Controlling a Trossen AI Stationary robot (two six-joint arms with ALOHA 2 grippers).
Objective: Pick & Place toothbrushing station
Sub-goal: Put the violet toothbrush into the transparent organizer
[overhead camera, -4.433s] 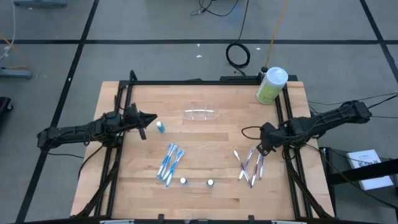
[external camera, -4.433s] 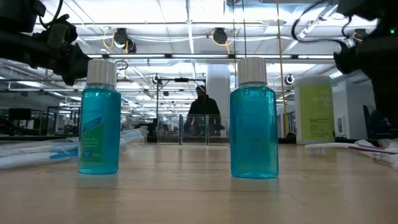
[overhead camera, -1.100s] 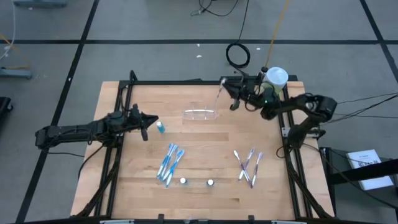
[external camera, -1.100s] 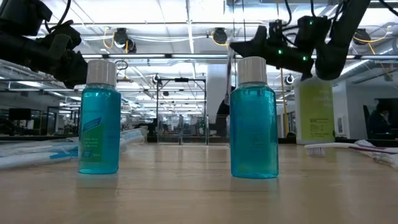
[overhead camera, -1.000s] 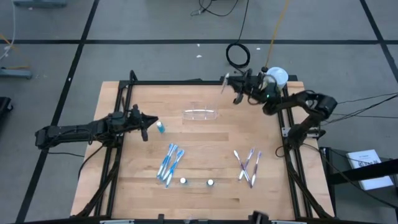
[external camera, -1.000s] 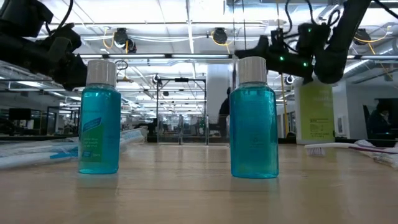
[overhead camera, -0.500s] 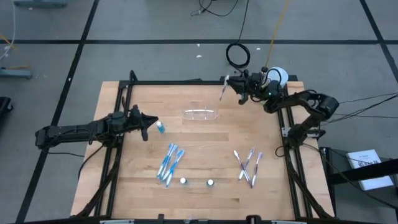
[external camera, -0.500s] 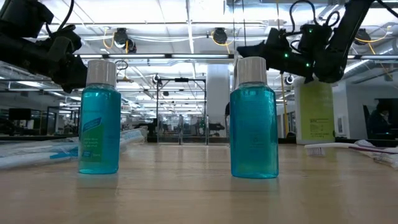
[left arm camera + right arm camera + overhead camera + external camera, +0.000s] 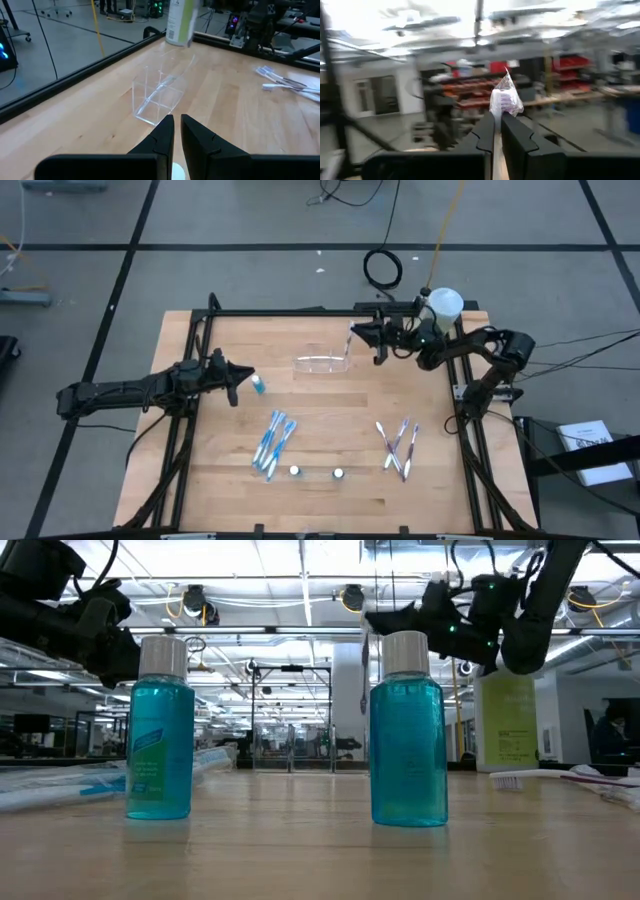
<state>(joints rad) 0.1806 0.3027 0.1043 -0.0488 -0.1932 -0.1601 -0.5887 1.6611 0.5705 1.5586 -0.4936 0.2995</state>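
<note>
The toothbrushing station, a clear plastic tray (image 9: 322,363) (image 9: 157,95), lies flat on the wooden table toward its far side. Just off the tray's right end, above the table, my right gripper (image 9: 353,331) (image 9: 497,120) is shut on a wrapped toothbrush (image 9: 347,347) (image 9: 364,670). At the table's left my left gripper (image 9: 248,372) (image 9: 177,122) waits shut, beside a small blue bottle (image 9: 258,385). My right gripper pinches the toothbrush between its two fingers just under the wrapped head (image 9: 505,100), which stands up past the fingertips. The fingers come roughly level from the table's right side. The handle (image 9: 364,690) hangs down below them, clear of the table.
Several blue toothbrushes (image 9: 272,442) lie near the middle and several purple-and-white ones (image 9: 400,445) to their right. Two small blue bottles (image 9: 160,730) (image 9: 407,730) stand near the front edge. A green bottle with a white cap (image 9: 438,315) stands at the far right corner.
My right gripper has carried the toothbrush up from the purple-and-white ones toward the table's far edge and the tray, rolling its wrist on the way. The toothbrush stays in its hold and now hangs beside the tray's right end.
</note>
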